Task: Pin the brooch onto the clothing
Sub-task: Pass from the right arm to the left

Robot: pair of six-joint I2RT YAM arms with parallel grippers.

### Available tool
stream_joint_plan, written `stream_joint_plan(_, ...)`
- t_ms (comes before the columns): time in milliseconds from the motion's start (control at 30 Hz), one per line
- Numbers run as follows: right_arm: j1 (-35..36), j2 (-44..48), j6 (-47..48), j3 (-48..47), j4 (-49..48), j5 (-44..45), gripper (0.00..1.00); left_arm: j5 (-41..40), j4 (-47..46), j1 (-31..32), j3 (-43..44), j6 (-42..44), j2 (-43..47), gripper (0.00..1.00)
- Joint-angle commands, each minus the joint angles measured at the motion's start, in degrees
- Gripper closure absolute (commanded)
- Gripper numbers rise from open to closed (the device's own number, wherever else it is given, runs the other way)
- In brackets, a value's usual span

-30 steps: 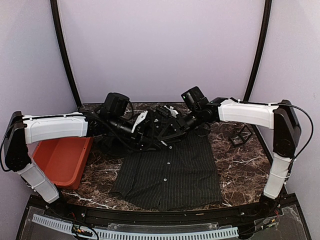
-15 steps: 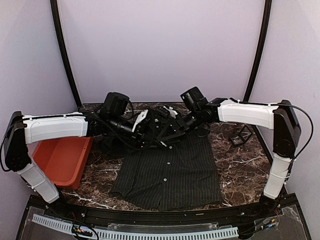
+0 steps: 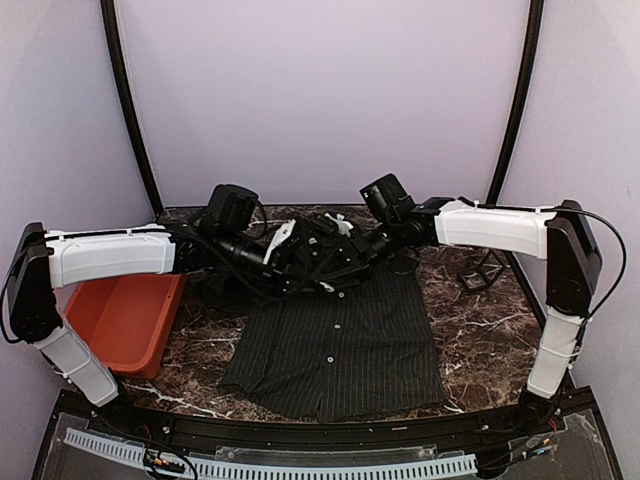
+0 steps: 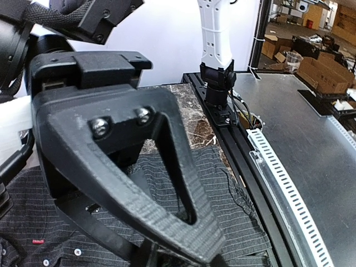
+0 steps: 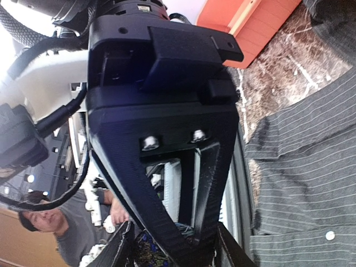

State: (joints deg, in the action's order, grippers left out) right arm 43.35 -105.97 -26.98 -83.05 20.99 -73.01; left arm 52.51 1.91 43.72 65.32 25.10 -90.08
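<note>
Lying front-up on the dark marble table (image 3: 480,330), the clothing (image 3: 335,345) occupies the centre of the top view. It is a near-black pinstriped shirt, with its hem toward the bottom of the frame and its collar end toward the back wall. A white button (image 3: 330,358) shows on its front placket.

Arm position: both arms extend inward from the sides of the frame and meet over the collar end of the shirt. The left gripper (image 3: 303,264) and the right gripper (image 3: 342,256) sit just beside each other there, and their black parts overlap in the top view.

Jaw condition: cannot be told for either gripper. From above, the fingertips are lost in the dark cluster. Each wrist view is filled by a black triangular finger frame with two screws, and its tips are cut off at the bottom edge. Whether either gripper touches the fabric cannot be told.

Left wrist view: pinstriped fabric lies beneath the finger frame. A small red tag (image 4: 38,242) sits at the lower left.

Right wrist view: the shirt runs along the right edge of the frame.

Surroundings: a red bin (image 3: 120,320) sits at the left side of the table under the right arm. A black wire stand (image 3: 483,272) sits at the right, apart from the shirt.
</note>
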Motion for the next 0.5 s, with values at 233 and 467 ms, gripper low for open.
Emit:
stream_joint_plan(233,1.4,0.9,-1.3,-0.2,-6.1,-0.9,0.58,-0.2,0.7,0.4,0.9,-1.6,-0.3,0.94)
stream_joint_plan(467,1.0,1.0,-1.8,-0.8,-5.9,-0.2,0.49,0.3,0.1,0.3,0.9,-2.7,0.0,0.99)
